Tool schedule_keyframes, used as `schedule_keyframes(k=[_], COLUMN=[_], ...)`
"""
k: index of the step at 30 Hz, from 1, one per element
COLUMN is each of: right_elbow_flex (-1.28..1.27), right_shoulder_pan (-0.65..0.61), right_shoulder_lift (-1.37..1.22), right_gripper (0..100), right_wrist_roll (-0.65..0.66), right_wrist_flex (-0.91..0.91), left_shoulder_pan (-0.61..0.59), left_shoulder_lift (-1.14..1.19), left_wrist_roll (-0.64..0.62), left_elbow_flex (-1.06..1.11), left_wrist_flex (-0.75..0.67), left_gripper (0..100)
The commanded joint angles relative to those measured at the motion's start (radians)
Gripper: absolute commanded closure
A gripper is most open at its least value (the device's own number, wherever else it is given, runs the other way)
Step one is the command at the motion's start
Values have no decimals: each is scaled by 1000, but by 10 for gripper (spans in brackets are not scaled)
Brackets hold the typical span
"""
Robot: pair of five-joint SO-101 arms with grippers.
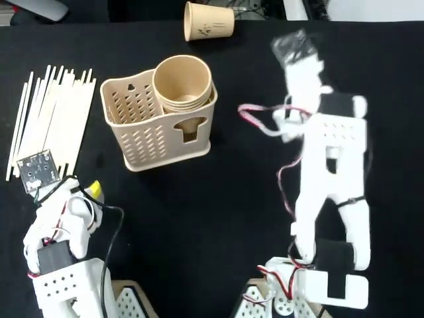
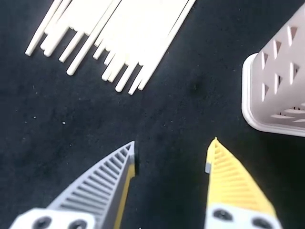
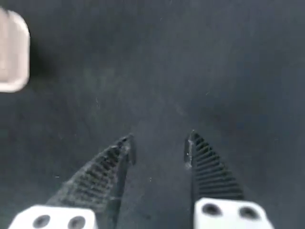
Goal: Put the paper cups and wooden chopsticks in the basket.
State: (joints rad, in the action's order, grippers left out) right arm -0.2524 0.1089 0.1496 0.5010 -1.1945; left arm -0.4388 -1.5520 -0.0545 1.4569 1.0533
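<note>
Paper cups (image 1: 182, 81) in basket (image 1: 142, 132), printed cup (image 1: 209, 21) apart, mark unreadable; left gripper (image 2: 174, 143), right gripper (image 3: 159, 137) spread.

Left end effector (image 2: 171, 148), jaws apart: bare black counter (image 2: 190, 95) lies between the tips and directly ahead of them. Ahead on the grey finger's side, a fan of pale wooden chopsticks (image 2: 119, 33) covers the surface. Ahead on the yellow finger's side stands a corner of the beige perforated plastic basket (image 2: 276, 81). An open lane runs between the two. Right end effector (image 3: 157, 145), jaws apart: unobstructed counter beneath and ahead. A tan paper cup (image 1: 209, 21) lies tipped nearby, not touching.
</note>
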Motion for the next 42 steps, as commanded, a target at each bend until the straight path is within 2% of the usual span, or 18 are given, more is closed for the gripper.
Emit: schedule_keyframes(k=[1, 6, 8, 12, 14, 17, 21, 26, 31, 38, 42], right_elbow_flex=[-223, -493, -555, -650, -682, -737, -835, -865, -917, -1066, -1168], right_shoulder_pan=[25, 18, 23, 18, 20, 23, 26, 20, 17, 46, 44], right_shoulder_lift=[39, 120, 153, 196, 209, 211, 220, 225, 223, 222, 223], right_gripper=[819, 819, 844, 989, 965, 946, 946, 946, 943, 943, 943], right_wrist_roll=[55, 38, -43, -204, -227, -229, -222, -221, -219, -218, -218], right_wrist_flex=[206, 440, 512, 631, 660, 726, 855, 905, 982, 1284, 1470], left_shoulder_pan=[-1, 97, 111, 111, 65, -47, -119, -117, -127, -88, -42], left_shoulder_lift=[-9, -9, -9, -9, -9, 2, 74, 272, 342, 491, 701], left_wrist_roll=[17, 150, 170, 167, 167, 184, 222, 218, 224, 224, 224], left_elbow_flex=[-4, 68, 84, 79, 58, -50, -226, -332, -367, -670, -957], left_wrist_flex=[0, 0, 0, -14, -34, -97, -32, 23, -103, -114, -15], left_gripper=[759, 762, 762, 762, 762, 757, 757, 757, 757, 757, 757])
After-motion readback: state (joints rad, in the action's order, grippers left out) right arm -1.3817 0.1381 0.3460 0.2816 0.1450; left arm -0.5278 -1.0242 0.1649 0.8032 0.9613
